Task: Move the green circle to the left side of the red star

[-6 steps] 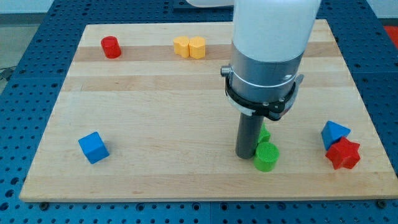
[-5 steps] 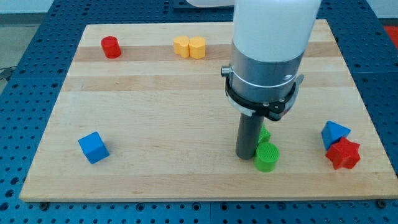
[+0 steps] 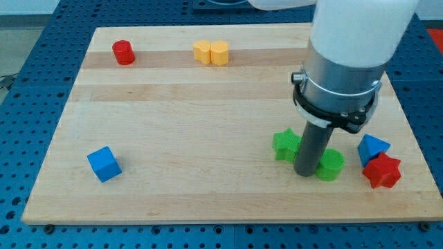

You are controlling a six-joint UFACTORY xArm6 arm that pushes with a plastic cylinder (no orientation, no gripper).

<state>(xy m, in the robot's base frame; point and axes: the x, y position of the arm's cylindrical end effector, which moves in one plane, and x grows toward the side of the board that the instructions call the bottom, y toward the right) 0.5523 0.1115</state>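
Observation:
The green circle lies near the board's bottom right, a short gap to the left of the red star. My tip stands on the board, touching the green circle's left side. A green star-shaped block sits just to the upper left of the rod. The rod hides part of the circle's left edge.
A blue triangular block touches the red star from above. A blue cube is at the bottom left. A red cylinder and two yellow blocks sit along the top. The board's right edge is close to the red star.
My tip has moved right, pushing the green circle right toward the red star. The green star, earlier hidden behind the rod, is now uncovered on the rod's left.

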